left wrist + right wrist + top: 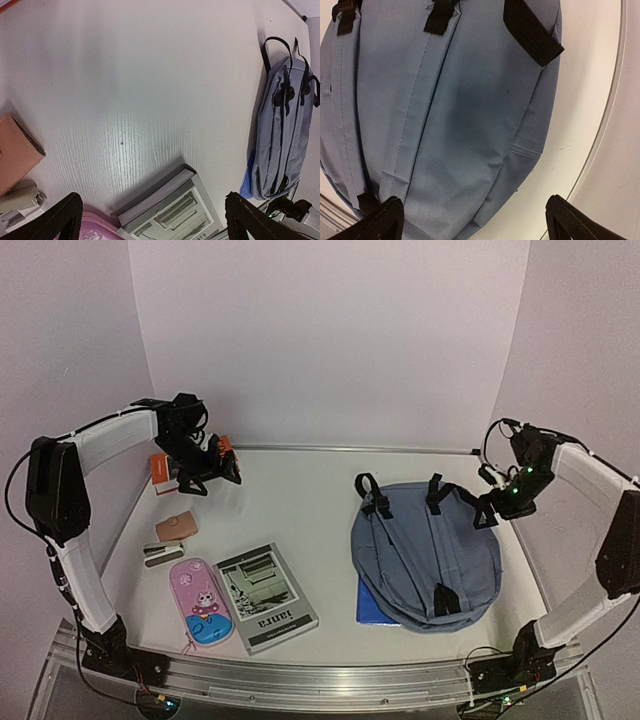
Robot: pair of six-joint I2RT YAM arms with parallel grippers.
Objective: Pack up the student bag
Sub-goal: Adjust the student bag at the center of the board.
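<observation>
The student bag [425, 555] is a slate-blue backpack lying flat and zipped shut at the right of the table, black straps up. It also shows in the left wrist view [282, 130] and fills the right wrist view [445, 110]. My right gripper [487, 512] hovers open and empty above the bag's far right edge; in its own view [477, 222] the jaws stand wide apart. My left gripper [212, 478] is open and empty, raised over the far left of the table; its own view [155, 220] looks down on the book.
A bright-blue folder [372, 605] sticks out from under the bag's near left side. A grey book [265, 597], a pink pencil case [200, 603], a stapler [160, 553], a tan wallet [177, 527] and an orange-white box [160, 470] lie at the left.
</observation>
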